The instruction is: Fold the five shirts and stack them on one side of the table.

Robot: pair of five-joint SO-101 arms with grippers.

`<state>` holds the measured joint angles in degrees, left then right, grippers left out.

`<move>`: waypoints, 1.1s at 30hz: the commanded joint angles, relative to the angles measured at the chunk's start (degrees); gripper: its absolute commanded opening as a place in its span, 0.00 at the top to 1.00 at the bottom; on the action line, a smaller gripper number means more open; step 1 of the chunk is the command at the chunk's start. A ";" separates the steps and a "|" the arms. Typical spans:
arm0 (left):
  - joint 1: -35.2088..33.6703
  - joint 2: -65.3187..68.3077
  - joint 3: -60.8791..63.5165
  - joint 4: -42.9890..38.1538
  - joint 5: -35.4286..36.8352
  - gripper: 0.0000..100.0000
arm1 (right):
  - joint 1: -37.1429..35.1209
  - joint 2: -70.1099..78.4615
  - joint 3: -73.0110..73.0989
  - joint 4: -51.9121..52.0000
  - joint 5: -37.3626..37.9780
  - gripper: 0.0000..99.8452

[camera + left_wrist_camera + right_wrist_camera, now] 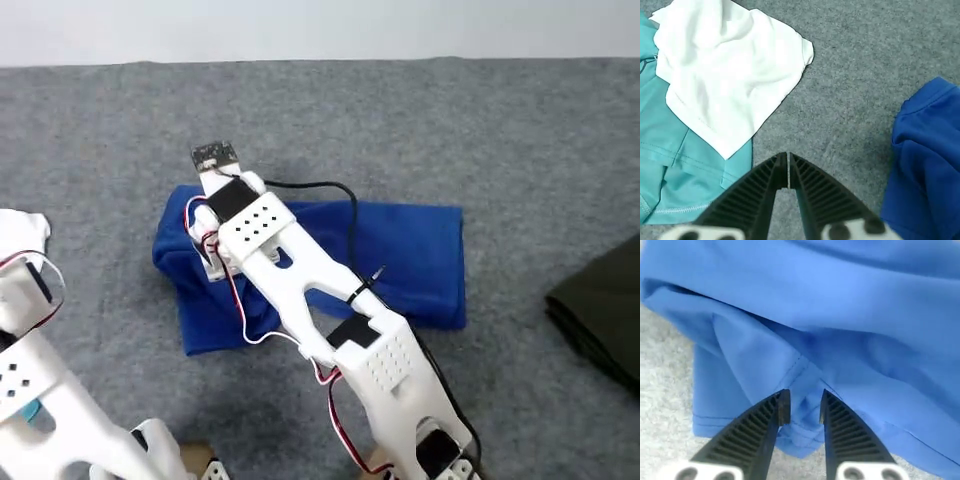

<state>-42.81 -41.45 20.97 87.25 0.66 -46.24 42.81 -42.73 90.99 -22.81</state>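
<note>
A blue shirt (pixel 400 260) lies partly folded in the middle of the grey table, its left part bunched up. My right arm (pixel 255 225) stretches over that left part. My right gripper (pixel 804 407) stands open by a narrow gap, just above a hemmed fold of the blue shirt (pixel 850 340). At the table's left edge is my left arm (pixel 25 290). Its gripper (pixel 789 162) is shut and holds nothing, over bare carpet between a white shirt (pixel 725 65) and the blue shirt (pixel 925 165). A teal shirt (pixel 670 170) lies under the white one.
A dark green shirt (pixel 600 310) lies at the table's right edge. The white shirt (pixel 22 235) shows at the left edge. The table (pixel 420 130) is a grey carpet-like surface, bare behind the blue shirt. A black cable (pixel 345 205) runs along my right arm.
</note>
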 commanded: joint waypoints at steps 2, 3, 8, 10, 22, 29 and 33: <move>0.09 -1.32 0.57 -0.62 0.00 0.98 | -0.40 0.40 -2.81 -2.33 -0.53 0.88; 0.09 -1.32 0.92 -0.62 0.00 0.98 | -0.48 0.66 -2.81 -2.95 -0.53 0.88; 0.09 -1.32 2.07 -0.62 0.00 0.98 | -0.57 0.92 -2.81 -4.26 -0.53 0.88; 0.09 -1.32 2.07 -0.62 0.00 0.98 | -0.57 0.92 -2.81 -4.26 -0.53 0.88; 0.09 -1.32 2.07 -0.97 0.00 0.98 | -0.57 0.31 -2.81 -4.35 1.67 0.99; 0.09 -1.32 2.07 -0.97 0.00 0.98 | -5.85 -3.38 -2.81 1.45 1.76 0.99; 0.09 -1.32 1.98 -1.05 0.00 0.98 | -10.86 -4.53 -2.81 5.76 1.85 0.99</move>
<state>-42.81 -41.54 23.52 87.25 0.66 -53.80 44.48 -42.73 94.07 -21.58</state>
